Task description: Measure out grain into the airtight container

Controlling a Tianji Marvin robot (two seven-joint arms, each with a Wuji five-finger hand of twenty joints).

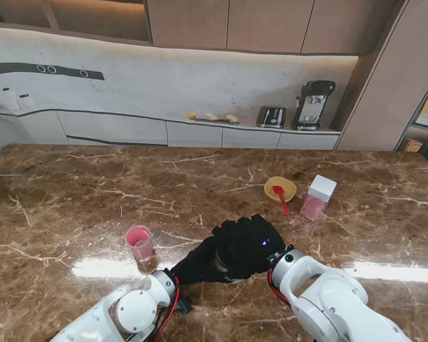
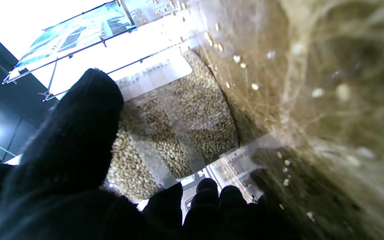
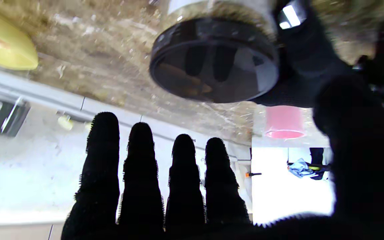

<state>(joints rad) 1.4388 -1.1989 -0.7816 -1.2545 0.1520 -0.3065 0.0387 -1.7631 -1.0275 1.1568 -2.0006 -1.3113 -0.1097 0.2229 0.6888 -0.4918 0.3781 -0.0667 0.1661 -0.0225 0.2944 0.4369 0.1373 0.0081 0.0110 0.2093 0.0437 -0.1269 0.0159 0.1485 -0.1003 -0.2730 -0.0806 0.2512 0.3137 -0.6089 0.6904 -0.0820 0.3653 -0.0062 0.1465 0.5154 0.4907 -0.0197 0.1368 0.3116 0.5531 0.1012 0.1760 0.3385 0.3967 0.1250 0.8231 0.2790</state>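
Brown marble table (image 1: 71,185), wide and bare across its left half. Near the front edge, right hand (image 1: 248,246) in a black glove, fingers (image 3: 140,166) straight and spread, gripping nothing, palm over the jar. Left hand (image 1: 200,265) just beside and partly beneath, wrapped round a clear jar of grain (image 2: 178,123) with a black lid (image 3: 213,60). Jar itself hidden under both gloves from above. Left of them, a pink cup (image 1: 140,248). Farther off to the right, airtight container (image 1: 318,197) with white lid, beside a yellow bowl (image 1: 280,188) holding a red spoon (image 1: 280,197).
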